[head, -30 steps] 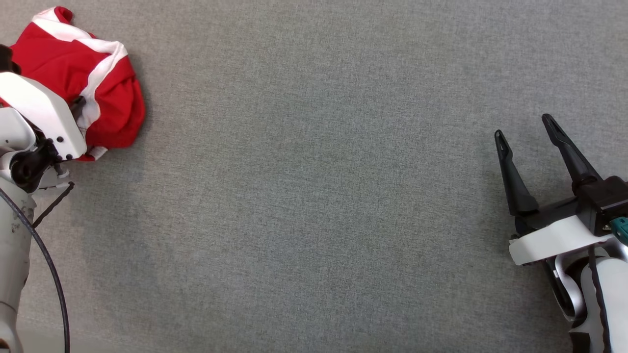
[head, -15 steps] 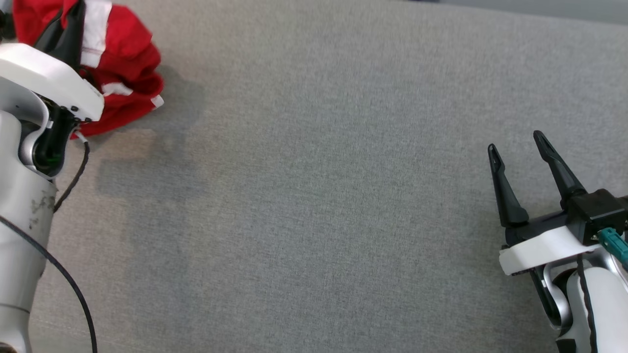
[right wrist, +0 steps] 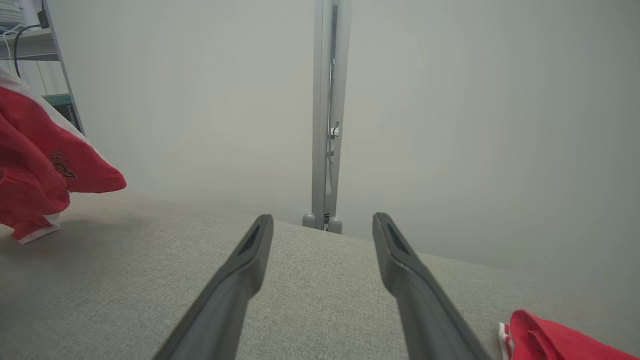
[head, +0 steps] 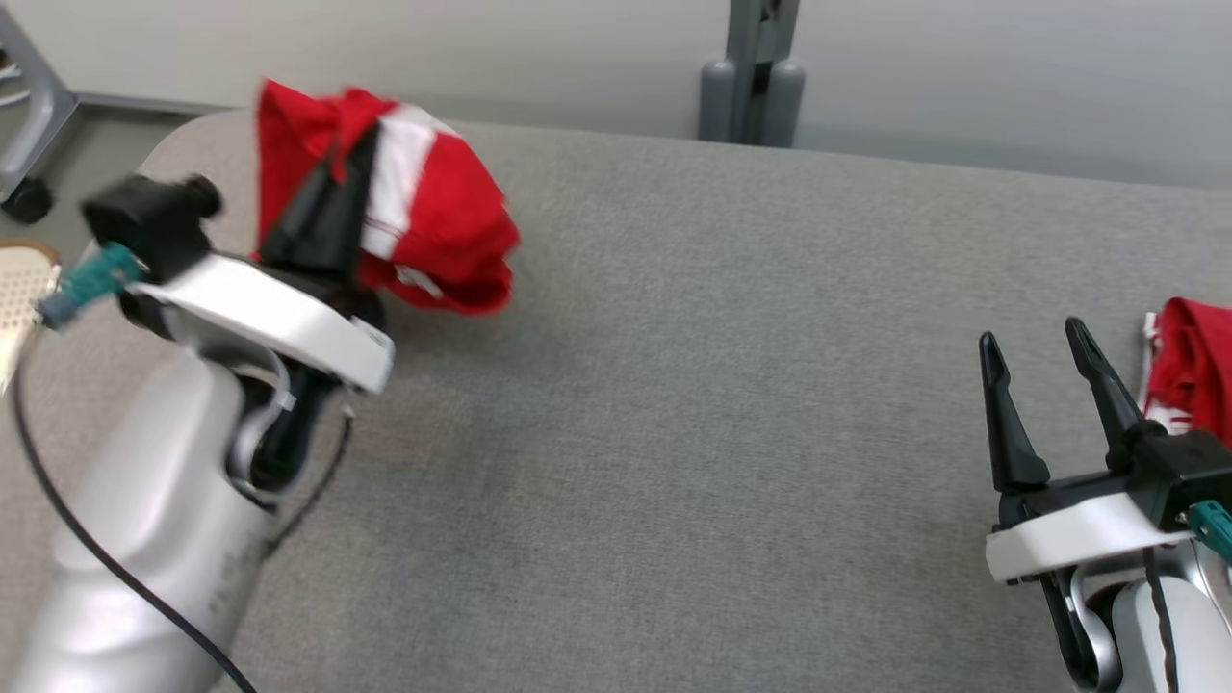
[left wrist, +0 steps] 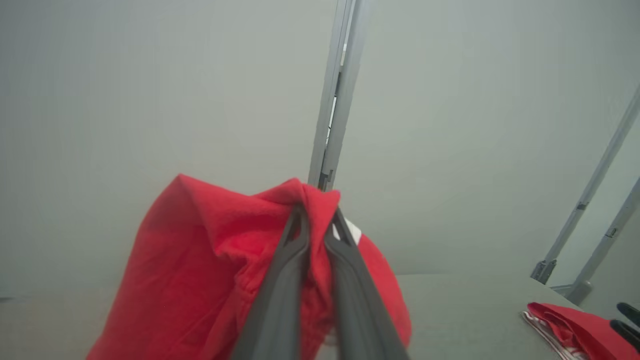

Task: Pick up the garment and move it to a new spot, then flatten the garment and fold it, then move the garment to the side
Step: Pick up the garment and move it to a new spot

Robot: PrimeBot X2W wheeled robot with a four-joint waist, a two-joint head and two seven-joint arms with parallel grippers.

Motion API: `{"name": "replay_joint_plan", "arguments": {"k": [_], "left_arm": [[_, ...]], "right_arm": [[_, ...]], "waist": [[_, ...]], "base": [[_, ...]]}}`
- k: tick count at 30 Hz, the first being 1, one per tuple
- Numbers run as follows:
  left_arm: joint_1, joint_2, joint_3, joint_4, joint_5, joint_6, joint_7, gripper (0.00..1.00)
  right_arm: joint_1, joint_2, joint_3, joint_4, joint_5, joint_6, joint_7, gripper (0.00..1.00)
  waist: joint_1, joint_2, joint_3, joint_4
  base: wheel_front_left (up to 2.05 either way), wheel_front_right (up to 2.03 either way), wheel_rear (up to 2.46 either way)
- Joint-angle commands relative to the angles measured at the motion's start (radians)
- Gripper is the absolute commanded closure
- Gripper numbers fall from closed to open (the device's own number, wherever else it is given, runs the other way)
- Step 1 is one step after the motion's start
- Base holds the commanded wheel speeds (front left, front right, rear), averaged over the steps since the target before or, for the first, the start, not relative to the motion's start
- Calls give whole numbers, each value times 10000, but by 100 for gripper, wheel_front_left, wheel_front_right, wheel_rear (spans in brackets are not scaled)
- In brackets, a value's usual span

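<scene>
- Lifted since a second ago: the garment [head: 438,217], then bunched flat on the table under the left arm, now hangs from the left gripper [head: 351,144]. The head camera has also tilted up, so the table's far edge and the wall have come into sight.
- Right gripper [head: 1032,332], near right: fingers spread wide with nothing between them, held over bare table.
- Just right of it a second red cloth [head: 1193,361] with a white-striped edge lies folded on the table.
- Left gripper, seen from its wrist [left wrist: 318,215]: fingers pinched tight on a fold of the garment [left wrist: 200,260], which drapes over both tips.
- Garment: bright red with broad white bands and white hems, gathered in a loose, wrinkled lump. A small dark mark shows on one red panel in the right wrist view [right wrist: 62,167].
- It hangs at the far left, over the table's rounded corner. Its lowest hem is close above the surface, and whether it touches cannot be told.
- Table [head: 722,404]: covered in grey woven fabric, with a soft shadow under the garment.
- Beyond the far edge stands a plain pale wall [head: 962,67], with a grey post [head: 751,67] against it at centre.
</scene>
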Motion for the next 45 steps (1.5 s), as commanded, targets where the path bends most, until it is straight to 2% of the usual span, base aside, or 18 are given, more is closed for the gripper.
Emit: {"name": "replay_joint_plan", "arguments": {"k": [1,7,13,16,22,23,24,25,29,34,40,45], "left_arm": [[263,-24,-129,-229,167,113,-53,100],[901,-533,-758,-970,349,348,75,100],[1135,-1415,-1558,-1450,599,693,225,100],[1090,-1846,-2071,-1319,890,825,309,100],[1039,-2464,-3301,-215,1492,938,202,100],[1055,-2524,-3483,25,1518,938,169,95],[1074,-2561,-3700,226,1555,907,128,57],[1096,-2602,-3931,440,1514,804,166,0],[1060,-2649,-4454,879,1244,620,77,0],[836,-2627,-3914,1123,870,901,-561,0],[1018,-1490,-2554,783,1292,1582,-1077,0],[2280,-576,-938,-434,2279,2107,-1110,0]], "right_arm": [[143,11,-86,-44,60,-3,-85,0],[312,118,-247,-93,113,-3,-109,0],[140,195,-224,-141,150,-3,-152,0],[79,222,-227,-149,145,-3,-177,0],[-76,265,-219,-77,216,-3,-213,0],[-89,267,-182,-52,222,-3,-204,0],[-102,266,-162,-29,228,-3,-197,0],[-126,268,-135,2,238,-3,-204,0],[-156,277,-123,105,239,-3,-243,0],[-22,280,-207,160,282,-3,-287,0],[255,281,-50,82,176,-3,-307,0],[529,270,249,-26,128,-3,-305,0]], "waist": [[0,0,-245,-252],[0,0,-434,-636],[0,0,-350,-1190],[0,0,-233,-1500],[0,0,-33,-2076],[0,0,-11,-2154],[0,0,7,-2213],[0,0,17,-2265],[0,0,-4,-2320],[0,0,-176,-2051],[0,0,-431,-1542],[0,0,-603,-1243]], "base": [[0,0,0],[0,0,0],[0,0,0],[0,0,0],[0,0,0],[0,0,0],[0,0,0],[0,0,0],[0,0,0],[0,0,0],[0,0,0],[0,0,0]]}}
